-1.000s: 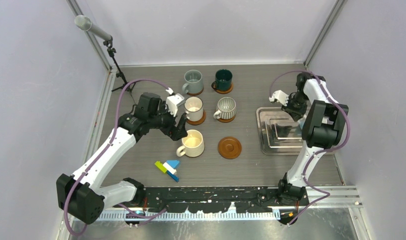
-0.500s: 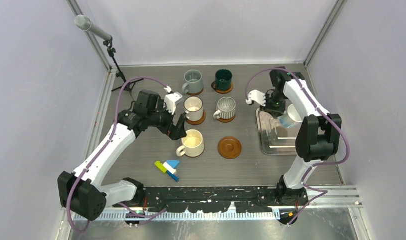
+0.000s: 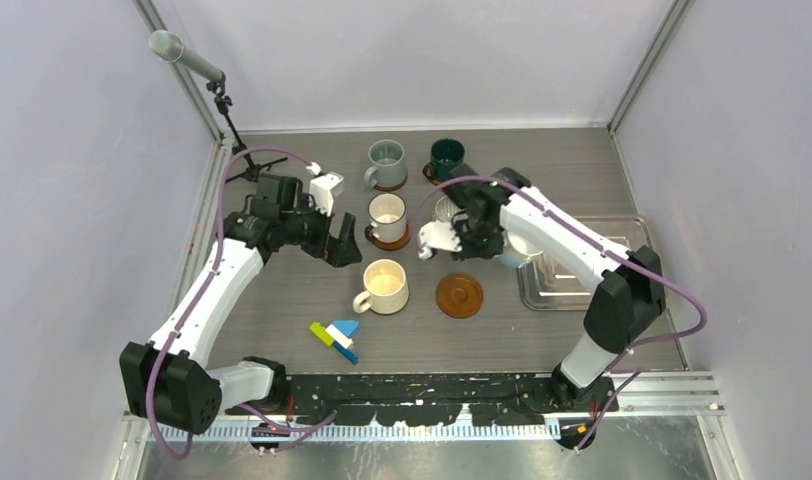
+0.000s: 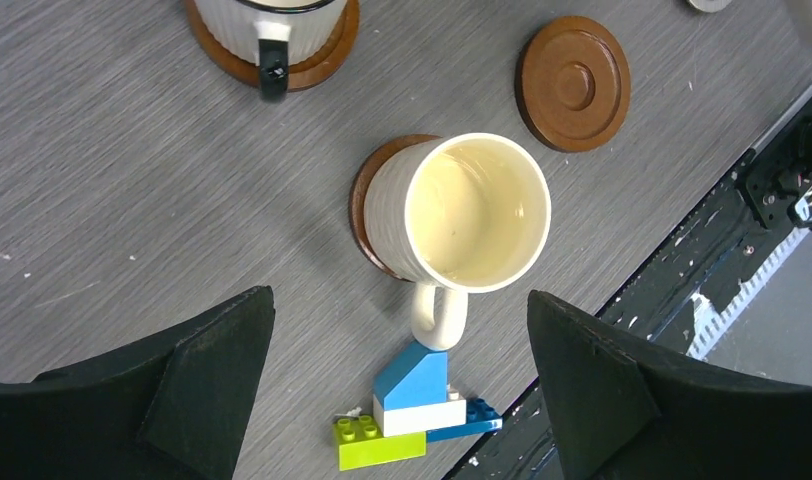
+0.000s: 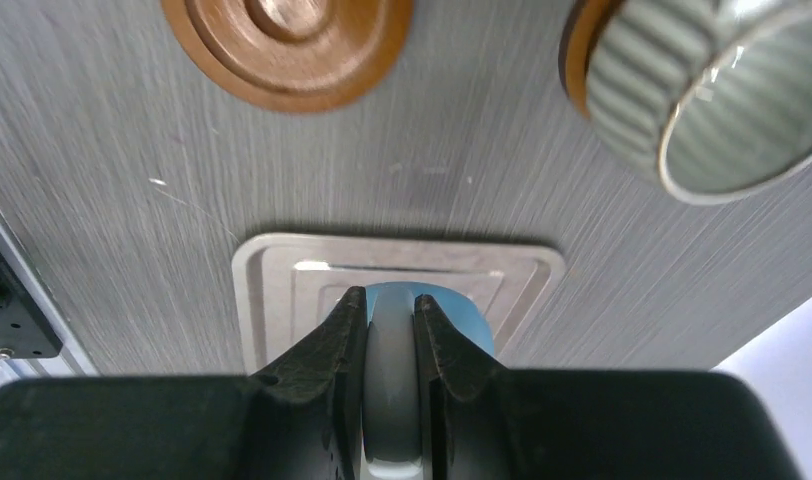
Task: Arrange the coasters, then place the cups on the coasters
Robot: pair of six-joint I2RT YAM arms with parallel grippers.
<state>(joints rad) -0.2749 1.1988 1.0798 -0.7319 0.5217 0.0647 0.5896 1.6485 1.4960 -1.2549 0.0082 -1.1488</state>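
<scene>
My right gripper is shut on the handle of a pale white-and-blue cup, held in the air just right of the bare coaster. The ribbed cup stands on its coaster, half hidden under the right arm in the top view. My left gripper hangs open, left of and above the cream cup, which sits on a coaster. The white cup, grey-blue cup and dark green cup each stand on a coaster.
A steel tray lies at the right of the table. A small pile of coloured blocks sits just in front of the cream cup's handle. A microphone stand is at the back left corner.
The right arm swung left from over the tray, carrying the cup to beside the bare coaster. The left gripper opened wider and drew back left and away from the cream cup.
</scene>
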